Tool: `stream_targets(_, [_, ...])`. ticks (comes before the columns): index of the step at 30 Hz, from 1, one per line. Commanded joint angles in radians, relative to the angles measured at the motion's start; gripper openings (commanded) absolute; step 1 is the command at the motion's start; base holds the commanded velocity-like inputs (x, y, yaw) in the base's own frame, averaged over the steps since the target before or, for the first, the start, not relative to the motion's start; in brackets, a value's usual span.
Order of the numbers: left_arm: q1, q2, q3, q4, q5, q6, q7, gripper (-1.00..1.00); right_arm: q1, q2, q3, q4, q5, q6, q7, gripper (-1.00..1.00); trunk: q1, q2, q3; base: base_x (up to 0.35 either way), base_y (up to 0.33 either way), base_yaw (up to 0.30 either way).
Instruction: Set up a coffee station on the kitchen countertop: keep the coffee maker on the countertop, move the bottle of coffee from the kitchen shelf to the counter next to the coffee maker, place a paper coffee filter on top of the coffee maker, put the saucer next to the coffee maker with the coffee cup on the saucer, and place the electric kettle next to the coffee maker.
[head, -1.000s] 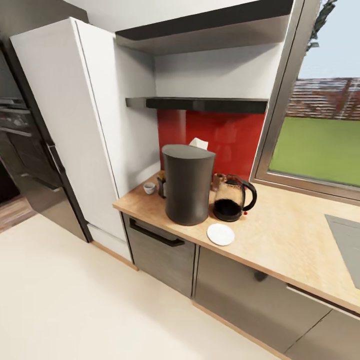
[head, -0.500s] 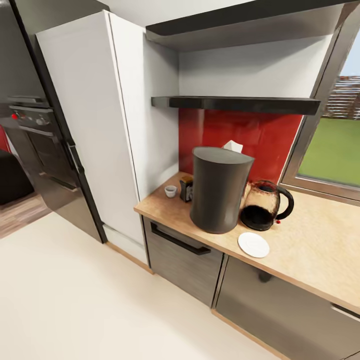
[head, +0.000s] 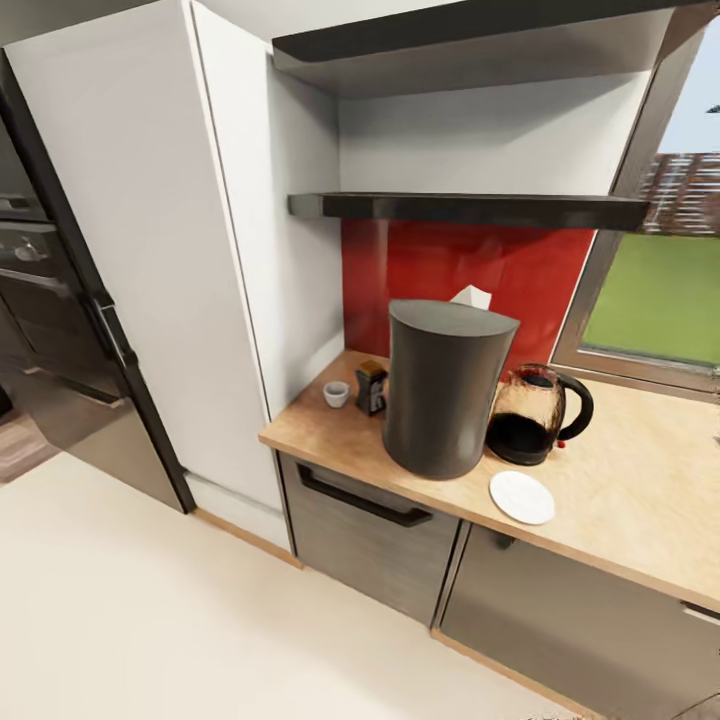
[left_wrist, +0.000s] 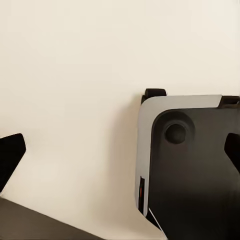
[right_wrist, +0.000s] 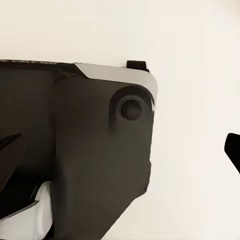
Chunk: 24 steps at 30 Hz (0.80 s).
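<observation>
On the wooden countertop (head: 640, 480), the coffee maker (head: 440, 390) stands; kettle (head: 535, 415) at its 3 o'clock, saucer (head: 521, 497) at 4, cup (head: 336, 394) and coffee bottle (head: 370, 387) at 9. Both grippers' fingers (left_wrist: 11, 156) (right_wrist: 233, 148) are spread, holding nothing.

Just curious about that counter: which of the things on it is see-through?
The electric kettle, right of the tall dark coffee maker: it has a clear glass body and black handle; the others are opaque.
</observation>
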Motion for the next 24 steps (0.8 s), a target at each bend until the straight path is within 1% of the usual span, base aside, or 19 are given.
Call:
stream_targets(1, [-0.001, 0.0, 0.009, 0.001, -0.01, -0.004, -0.004, 1.0, -0.001, 0.0, 0.008, 0.0, -0.01, 0.004, 0.001, 1.0, 0.001, -0.002, -0.002, 0.118, 0.315, -0.275])
stream_targets(11, [0.0, -0.001, 0.009, 0.001, -0.01, -0.004, -0.004, 1.0, -0.001, 0.001, 0.008, -0.002, -0.012, 0.003, 0.004, 1.0, 0.001, -0.002, -0.002, 0.1, 0.321, -0.275])
stream_targets(24, [-0.001, 0.0, 0.012, 0.001, -0.01, -0.004, -0.001, 1.0, -0.001, 0.005, 0.008, -0.003, -0.014, 0.003, 0.004, 1.0, 0.001, -0.002, 0.002, 0.002, 0.336, -0.273])
